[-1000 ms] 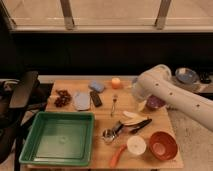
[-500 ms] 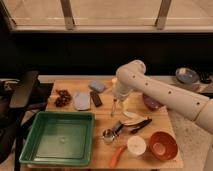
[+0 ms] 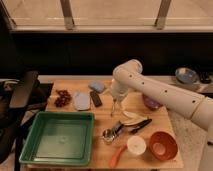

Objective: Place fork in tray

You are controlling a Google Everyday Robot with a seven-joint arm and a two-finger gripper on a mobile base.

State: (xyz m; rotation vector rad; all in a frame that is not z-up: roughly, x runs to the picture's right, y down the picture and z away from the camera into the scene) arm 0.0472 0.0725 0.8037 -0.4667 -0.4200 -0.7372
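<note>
The fork (image 3: 114,108) is a slim silver piece lying on the wooden table (image 3: 100,117), near its middle. My gripper (image 3: 116,98) hangs right above the fork's far end, at the tip of the white arm (image 3: 160,92) that reaches in from the right. Its jaws stand open and hold nothing. The green tray (image 3: 59,116) sits at the table's front left, with nothing in it.
A black bar (image 3: 96,98), a pale blue lid (image 3: 81,101) and a blue sponge (image 3: 96,86) lie left of the fork. A scoop (image 3: 112,132), a black-handled knife (image 3: 140,125), a white cup (image 3: 136,145) and an orange bowl (image 3: 163,145) sit in front.
The arm has swung left from the table's right side, and the gripper has moved over the fork. The objects on the table have not moved.
</note>
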